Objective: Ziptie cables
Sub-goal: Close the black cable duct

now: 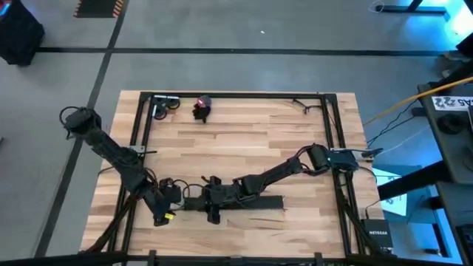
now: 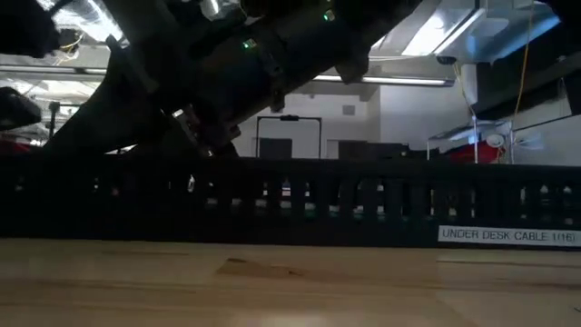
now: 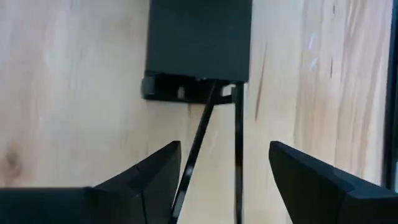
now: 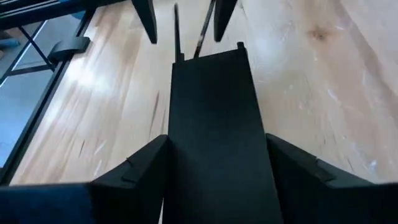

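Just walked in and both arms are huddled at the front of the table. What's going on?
Both arms work at the black bar near the table's front edge. The right gripper holds the bar with its fingers closed on either side. The left gripper, open, faces the bar's end, where two zip ties stick out and run between its fingers. The cables lie untouched near the back edge, so no bundling has begun.

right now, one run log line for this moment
left gripper open around zip-tie strips | right gripper holding black bar | cables untouched
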